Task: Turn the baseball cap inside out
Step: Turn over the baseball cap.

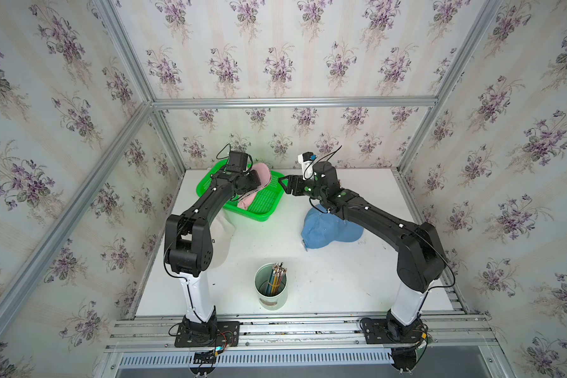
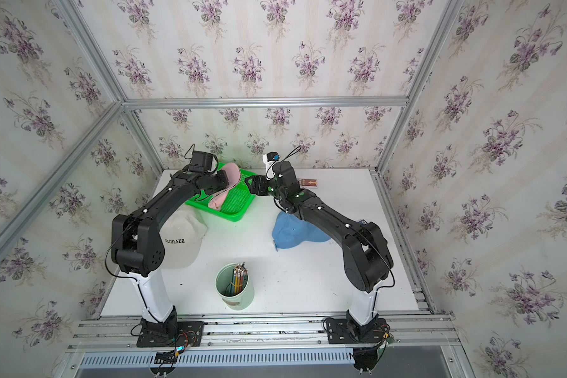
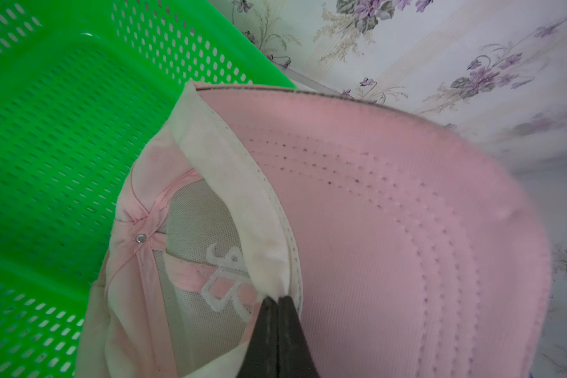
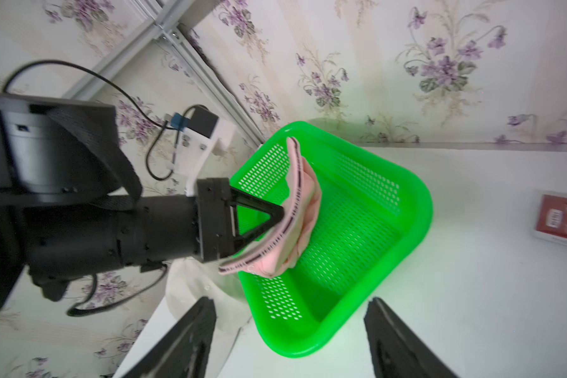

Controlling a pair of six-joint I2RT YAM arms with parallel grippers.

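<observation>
**Left pincer** [image 3: 277,301]: pressed together, pinching the white sweatband [image 3: 243,203] of the pink cap [image 1: 262,175] where the band meets the brim [image 3: 390,229].

**Pink cap:** held over the green basket [image 1: 262,212], at 11 o'clock from the table [image 1: 341,288] centre. The brim stands on edge. The crown hangs toward the basket floor; contact with the floor cannot be determined. In the left wrist view the seam tapes, 1 metal rivet [image 3: 140,238] and the back of the embroidery face the camera.

**Right pincer** [image 4: 290,301]: spread wide, holding nothing. It is at 3 o'clock from the pink cap, near the basket rim and apart from the cap.

**Other items, from the table centre:**
- Blue cap [image 1: 324,229]: 2 o'clock, on the table, partly under the right arm.
- White cap [image 2: 184,235]: 9 o'clock, partly under the left arm.
- Cup [image 1: 270,288] with pencils [image 1: 275,278]: 6 o'clock, upright.
- Red box [image 2: 308,182]: 1 o'clock, near the back wall.
</observation>
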